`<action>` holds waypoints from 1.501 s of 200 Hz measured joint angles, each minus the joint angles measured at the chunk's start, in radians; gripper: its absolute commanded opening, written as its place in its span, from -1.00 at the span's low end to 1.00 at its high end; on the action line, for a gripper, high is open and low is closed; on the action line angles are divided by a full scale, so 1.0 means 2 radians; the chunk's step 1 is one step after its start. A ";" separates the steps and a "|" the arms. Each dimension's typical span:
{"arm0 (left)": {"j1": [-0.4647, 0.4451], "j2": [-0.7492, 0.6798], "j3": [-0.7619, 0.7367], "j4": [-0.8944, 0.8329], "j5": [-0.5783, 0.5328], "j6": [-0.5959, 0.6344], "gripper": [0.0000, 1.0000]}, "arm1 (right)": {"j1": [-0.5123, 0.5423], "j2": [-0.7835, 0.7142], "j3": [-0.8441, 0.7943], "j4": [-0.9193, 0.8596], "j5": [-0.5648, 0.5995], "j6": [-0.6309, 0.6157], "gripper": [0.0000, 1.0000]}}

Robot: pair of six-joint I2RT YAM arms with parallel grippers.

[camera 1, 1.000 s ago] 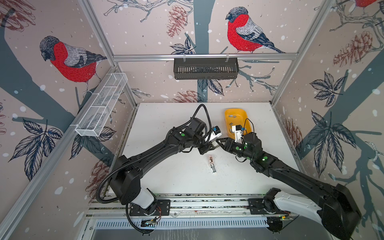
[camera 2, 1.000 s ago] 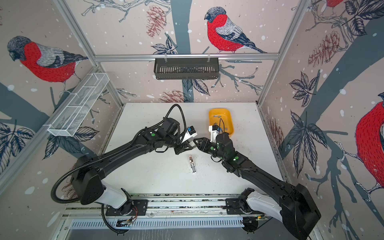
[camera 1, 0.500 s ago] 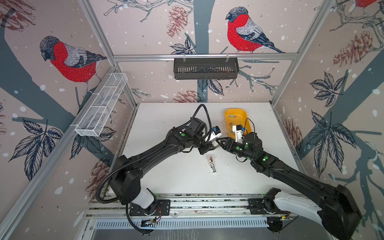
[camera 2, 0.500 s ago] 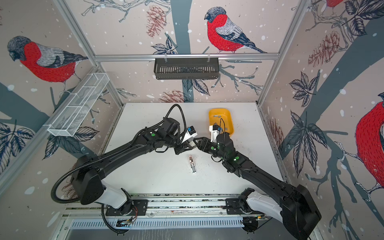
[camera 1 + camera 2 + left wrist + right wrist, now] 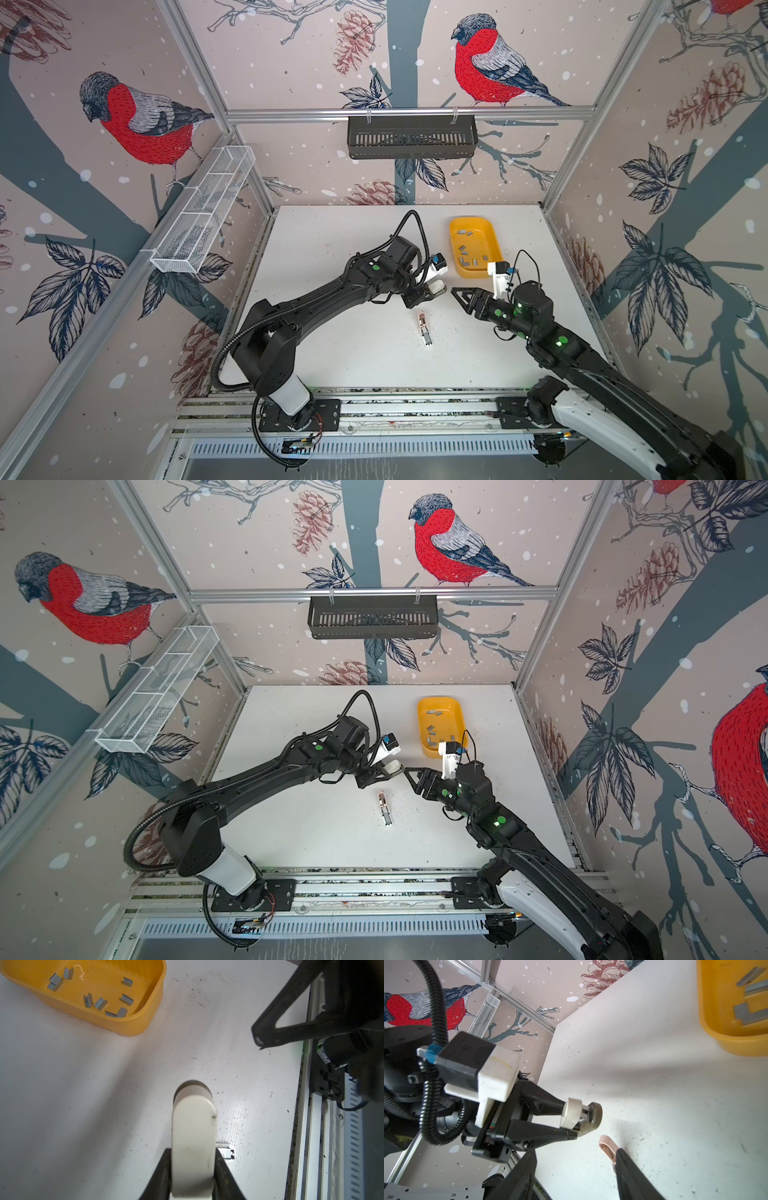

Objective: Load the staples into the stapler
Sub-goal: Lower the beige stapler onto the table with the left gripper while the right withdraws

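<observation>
Clamping the cream mini stapler [image 5: 193,1126] between its black jaws, the left gripper [image 5: 429,291] hangs above the white table [image 5: 332,270] near its middle; in the right wrist view the stapler is seen end-on, a cream top over a grey-brown base with bright metal between them.

Facing it from just beside, the right gripper [image 5: 459,300] is spread wide and empty; its fingers [image 5: 631,1169] stand well apart at the edge of its own wrist view, and one of them hides part of a pink-and-metal piece [image 5: 424,328] lying flat on the table below and between the two grippers.

The staples [image 5: 100,1003] lie in a yellow tray [image 5: 453,245] towards the back of the table on the right side in both top views, roughly ten short grey strips scattered over its floor; none is at the stapler, and none is in either gripper.

Two thin loose wire staples [image 5: 269,1052] lie on the bare table in the left wrist view.

Marks are few: green round dots [image 5: 376,267] on the arm links and a blue tab [image 5: 436,261] at the left wrist camera; lettering, if any, is too small to read.
</observation>
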 measured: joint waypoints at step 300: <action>-0.058 0.240 0.119 -0.011 -0.091 0.005 -0.16 | -0.016 -0.117 -0.033 -0.178 0.062 -0.040 1.00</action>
